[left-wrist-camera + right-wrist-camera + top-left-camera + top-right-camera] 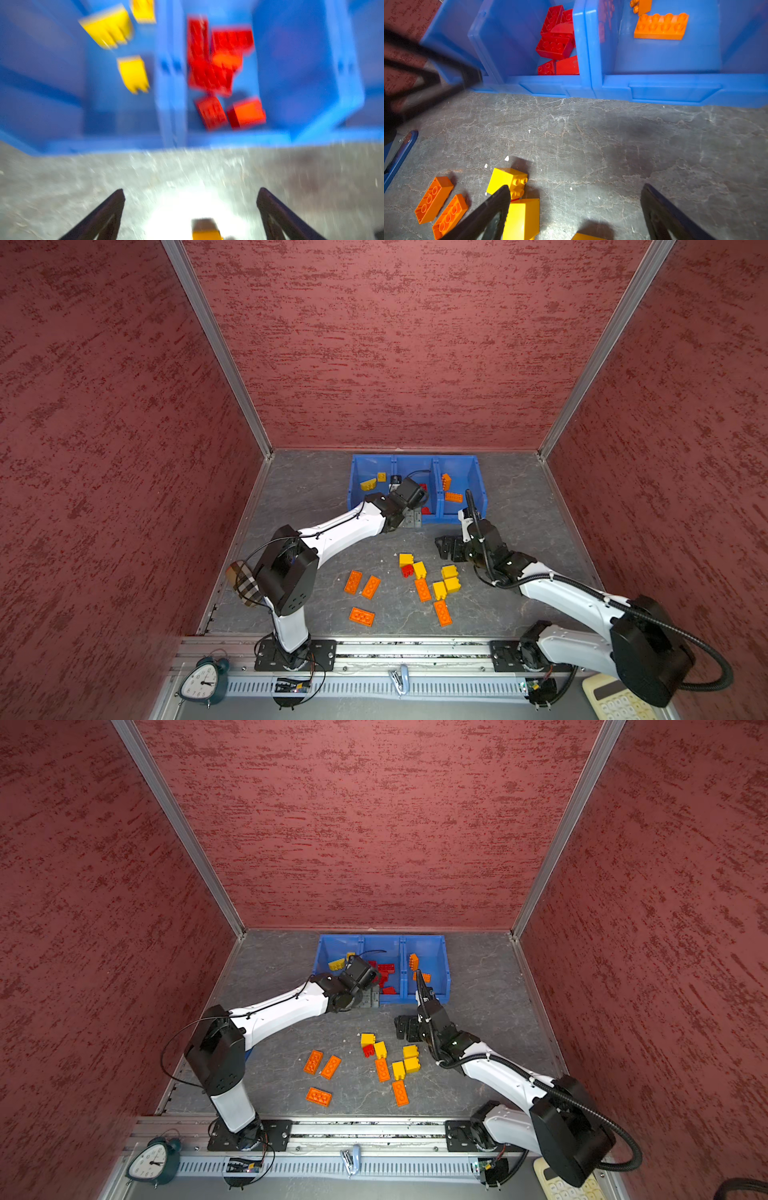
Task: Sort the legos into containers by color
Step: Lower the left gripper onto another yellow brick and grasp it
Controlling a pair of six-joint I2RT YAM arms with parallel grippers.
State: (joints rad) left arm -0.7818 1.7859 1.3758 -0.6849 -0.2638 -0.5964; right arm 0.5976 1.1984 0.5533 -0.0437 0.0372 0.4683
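Jaws spread wide, the left gripper (191,191) hovers at the front wall of the blue bins (675,91), red bricks (554,46) lying ahead in the middle one. The right gripper (576,187), also open-jawed, hangs over the table (591,135), loose yellow bricks (508,180) just beside one finger.

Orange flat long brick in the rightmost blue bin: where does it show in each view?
Top view: orange flat long plastic brick, inside the rightmost blue plastic bin.
Top view: same spot, partly behind a black cable.
Left wrist: not in it.
Right wrist: studs up, in that bin.
Shared landmark: red plastic bricks piled in the middle bin.
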